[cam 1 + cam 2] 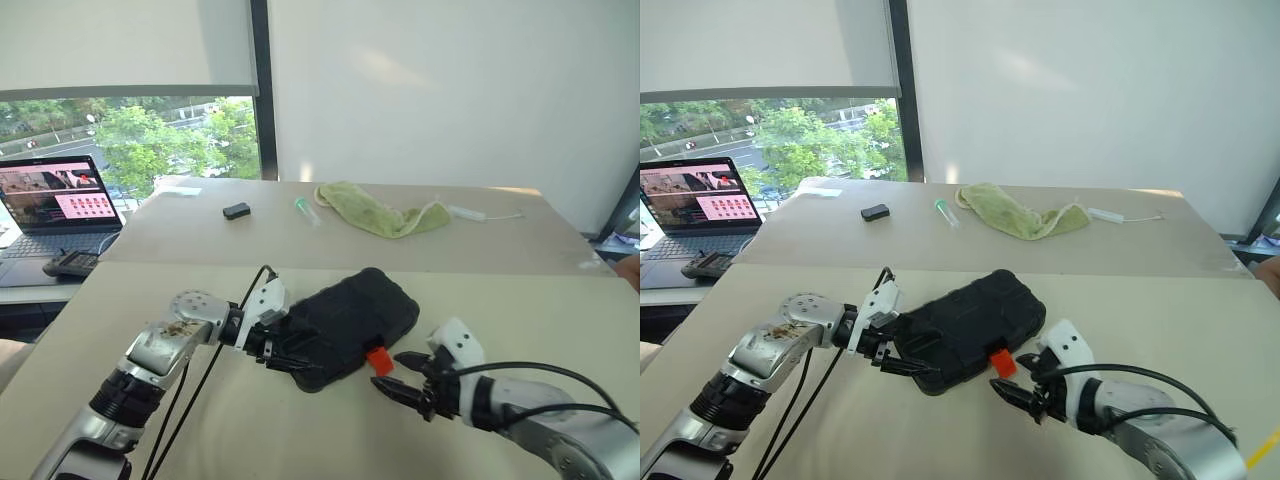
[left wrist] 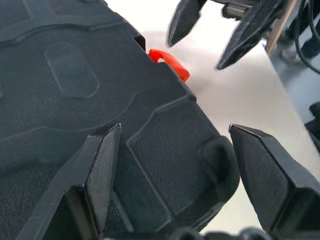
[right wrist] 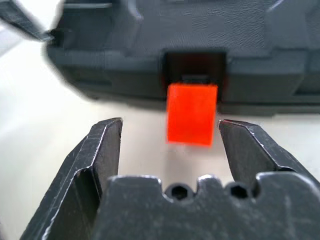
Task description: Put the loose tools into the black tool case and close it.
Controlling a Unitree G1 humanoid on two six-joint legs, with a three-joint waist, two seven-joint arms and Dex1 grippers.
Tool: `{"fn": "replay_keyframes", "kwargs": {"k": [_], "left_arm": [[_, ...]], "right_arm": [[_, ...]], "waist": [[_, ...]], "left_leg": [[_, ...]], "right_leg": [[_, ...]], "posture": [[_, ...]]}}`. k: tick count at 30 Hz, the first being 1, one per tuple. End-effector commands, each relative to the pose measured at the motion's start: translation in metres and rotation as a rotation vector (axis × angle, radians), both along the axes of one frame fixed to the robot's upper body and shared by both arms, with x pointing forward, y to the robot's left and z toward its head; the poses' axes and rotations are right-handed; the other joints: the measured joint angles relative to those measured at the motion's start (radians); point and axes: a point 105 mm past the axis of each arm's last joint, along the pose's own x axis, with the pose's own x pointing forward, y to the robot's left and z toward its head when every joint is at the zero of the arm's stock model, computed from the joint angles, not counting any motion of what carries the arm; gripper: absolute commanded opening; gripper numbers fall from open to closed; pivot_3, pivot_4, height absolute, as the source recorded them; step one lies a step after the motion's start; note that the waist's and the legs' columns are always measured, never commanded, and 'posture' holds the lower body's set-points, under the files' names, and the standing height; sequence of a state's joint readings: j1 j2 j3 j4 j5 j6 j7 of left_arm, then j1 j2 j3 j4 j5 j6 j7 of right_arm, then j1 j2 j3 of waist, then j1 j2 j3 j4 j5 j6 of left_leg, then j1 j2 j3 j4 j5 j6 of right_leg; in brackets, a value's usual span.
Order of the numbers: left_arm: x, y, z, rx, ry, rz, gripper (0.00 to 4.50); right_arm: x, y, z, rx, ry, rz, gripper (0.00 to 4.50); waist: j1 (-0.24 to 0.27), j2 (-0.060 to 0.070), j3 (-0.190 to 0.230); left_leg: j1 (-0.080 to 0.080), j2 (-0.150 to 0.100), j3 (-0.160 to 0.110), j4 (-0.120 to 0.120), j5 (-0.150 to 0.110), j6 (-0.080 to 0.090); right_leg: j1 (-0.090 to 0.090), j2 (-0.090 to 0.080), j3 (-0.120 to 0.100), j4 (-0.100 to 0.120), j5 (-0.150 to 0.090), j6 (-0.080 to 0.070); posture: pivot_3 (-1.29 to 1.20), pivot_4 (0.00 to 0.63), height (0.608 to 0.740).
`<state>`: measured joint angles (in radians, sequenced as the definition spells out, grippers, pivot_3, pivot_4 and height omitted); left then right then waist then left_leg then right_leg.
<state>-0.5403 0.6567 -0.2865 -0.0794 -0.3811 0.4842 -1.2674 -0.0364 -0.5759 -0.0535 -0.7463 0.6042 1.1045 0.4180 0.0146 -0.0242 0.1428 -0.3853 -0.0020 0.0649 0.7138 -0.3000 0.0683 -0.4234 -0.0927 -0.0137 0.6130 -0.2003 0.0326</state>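
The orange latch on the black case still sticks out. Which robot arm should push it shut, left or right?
Probably the right. The right gripper sits open just in front of the orange latch, fingers either side of it. The left gripper is open over a corner of the black tool case, away from the latch.

Right claw (image 3: 170, 137) spread, facing orange latch (image 3: 192, 114).

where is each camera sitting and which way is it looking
Head stereo pair, left and right eye: looks forward and down over the table at the closed black tool case; both arms show, left end effector open at the case, right end effector open by the orange latch.
Left wrist: looks along its open fingers across the case lid; right end effector beyond.
Right wrist: faces the latch between its open fingers.
All share case and latch.
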Motion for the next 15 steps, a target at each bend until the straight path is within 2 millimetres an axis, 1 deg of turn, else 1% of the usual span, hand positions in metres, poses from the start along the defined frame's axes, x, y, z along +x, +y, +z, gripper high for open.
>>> {"fn": "replay_keyframes", "kwargs": {"k": [1, 5, 9, 11, 13, 15], "left_arm": [[-0.0016, -0.0006, -0.0089, 0.028, 0.019, -0.005, 3.72], [-0.0006, -0.0006, -0.0101, 0.029, 0.013, 0.002, 3.72], [0.0, -0.0009, -0.0104, 0.027, 0.005, 0.011, 3.81], [0.0002, -0.0004, -0.0115, 0.027, 0.007, 0.013, 3.81], [0.0005, -0.0005, -0.0126, 0.026, 0.004, 0.015, 3.81], [0.0006, -0.0011, -0.0133, 0.024, 0.004, 0.017, 3.81]], "right_arm": [[0.0044, 0.0002, 0.0076, 0.008, -0.03, -0.025, 3.59], [0.0057, 0.0021, -0.0016, -0.024, 0.006, -0.025, 3.59], [0.0068, 0.0009, -0.0008, -0.029, 0.008, -0.027, 2.51], [0.0063, 0.0021, -0.0004, -0.029, 0.012, -0.014, 1.81], [0.0076, 0.0028, 0.0007, -0.029, 0.006, -0.013, 1.24], [0.0088, 0.0048, 0.005, -0.021, -0.013, -0.006, 1.22]], "waist": [[0.001, 0.0, 0.0], [-0.002, 0.0, 0.0], [-0.001, 0.0, 0.0], [-0.001, 0.0, 0.0], [-0.002, 0.0, 0.0], [-0.002, 0.0, 0.0]], "left_leg": [[0.0, 0.0, 0.0, 0.0, 0.0, 0.0], [0.0, 0.0, 0.0, 0.0, 0.0, 0.001], [0.0, 0.0, 0.0, 0.0, -0.001, 0.001], [0.0, 0.0, 0.0, 0.0, -0.001, 0.001], [0.0, 0.0, 0.0, 0.0, -0.001, 0.001], [0.0, 0.0, 0.0, 0.0, -0.001, 0.001]], "right_leg": [[0.0, 0.0, 0.0, 0.0, 0.0, 0.0], [0.0, 0.0, 0.0, 0.0, 0.0, 0.001], [0.0, 0.0, -0.001, 0.0, 0.0, 0.001], [0.0, 0.0, -0.001, 0.0, 0.0, 0.001], [0.0, 0.0, -0.001, 0.0, 0.0, 0.001], [0.0, 0.0, 0.0, 0.0, 0.0, 0.001]], "posture": [[0.0, 0.15, 0.74], [0.0, 0.15, 0.74], [0.0, 0.15, 0.74], [0.0, 0.15, 0.74], [0.0, 0.15, 0.74], [0.0, 0.15, 0.74]]}}
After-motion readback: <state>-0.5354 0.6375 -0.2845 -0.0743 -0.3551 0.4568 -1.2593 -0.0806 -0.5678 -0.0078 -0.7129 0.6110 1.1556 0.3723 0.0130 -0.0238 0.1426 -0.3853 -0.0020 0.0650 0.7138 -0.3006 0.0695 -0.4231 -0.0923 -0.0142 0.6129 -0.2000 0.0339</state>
